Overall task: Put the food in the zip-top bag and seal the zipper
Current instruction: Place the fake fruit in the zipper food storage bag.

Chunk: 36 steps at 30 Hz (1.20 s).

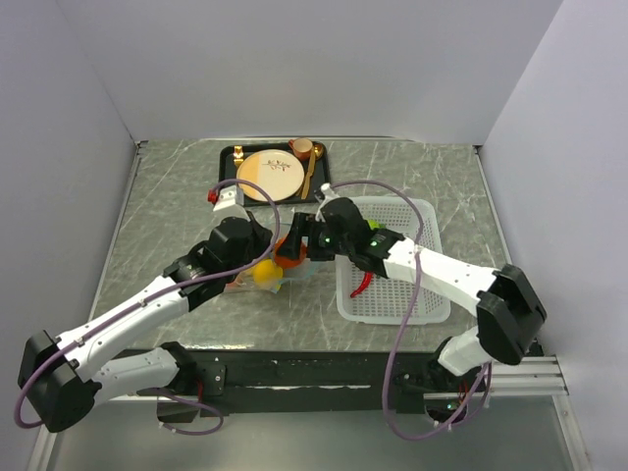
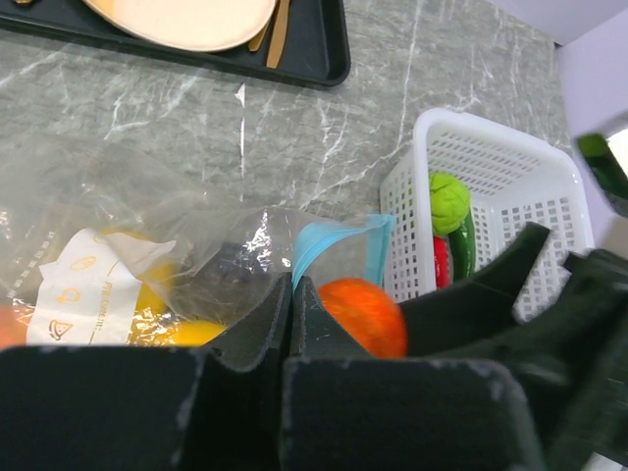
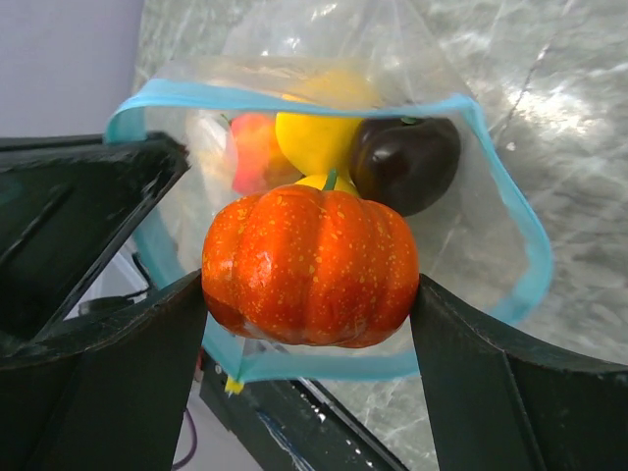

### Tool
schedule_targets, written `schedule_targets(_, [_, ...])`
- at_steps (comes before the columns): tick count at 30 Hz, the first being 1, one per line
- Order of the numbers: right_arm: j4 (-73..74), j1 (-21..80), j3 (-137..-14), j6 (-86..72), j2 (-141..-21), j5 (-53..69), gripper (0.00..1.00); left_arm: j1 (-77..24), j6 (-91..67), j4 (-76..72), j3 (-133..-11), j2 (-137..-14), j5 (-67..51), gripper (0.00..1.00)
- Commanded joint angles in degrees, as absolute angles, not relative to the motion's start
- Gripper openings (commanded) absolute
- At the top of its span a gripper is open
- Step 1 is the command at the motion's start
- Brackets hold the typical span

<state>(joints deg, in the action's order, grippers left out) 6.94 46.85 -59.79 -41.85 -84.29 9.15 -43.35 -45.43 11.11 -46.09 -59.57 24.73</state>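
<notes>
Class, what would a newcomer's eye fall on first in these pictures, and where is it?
A bright orange toy pumpkin, clamped in the right gripper, hovers at the open mouth of the clear zip-top bag, which already holds a yellow lemon and a dark fruit. The left gripper pinches the bag's edge, and a white basket stands beside it.

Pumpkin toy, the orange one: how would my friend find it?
Find the white basket on the table; just left of it sits a clear bag. At its blue-edged mouth the right gripper pinches the pumpkin: ribbed, speckled orange, unlike the smooth lemon and dark fruit inside.
</notes>
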Motion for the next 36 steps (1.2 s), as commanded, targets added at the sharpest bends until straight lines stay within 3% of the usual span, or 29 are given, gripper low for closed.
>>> schedule_targets(1, [9.0,48.1,-65.7,-39.6,-87.4,9.0,0.63,-43.2,-43.7,7.6,-46.1,-57.8,22.9,0.01])
schedule_targets(7, [13.1,48.3,-73.5,-36.9,-92.8,6.1,0.67,-43.2,-46.6,6.4,-44.1,-55.5,23.4,0.01])
schedule_targets(12, [13.2,48.3,-77.8,-35.9,-94.9,5.4,0.81,-43.2,-47.8,6.2,-43.2,-52.8,25.7,0.01])
schedule_targets(14, [13.7,48.3,-78.5,-35.9,-95.3,4.7,0.94,-43.3,-47.7,6.3,-42.8,-51.3,26.8,0.01])
schedule_targets(17, [12.7,48.3,-76.9,-35.7,-93.6,3.4,1.00,-43.3,-47.3,6.6,-43.2,-50.6,27.9,0.01])
schedule_targets(32, [18.4,46.8,-66.2,-34.7,-78.6,-17.6,1.00,-43.3,-50.3,8.2,-42.5,-47.3,34.0,0.01])
schedule_targets(36, [19.3,44.0,-62.9,-34.8,-75.9,-16.5,1.00,-43.2,-49.8,8.7,-43.0,-46.5,34.8,0.01])
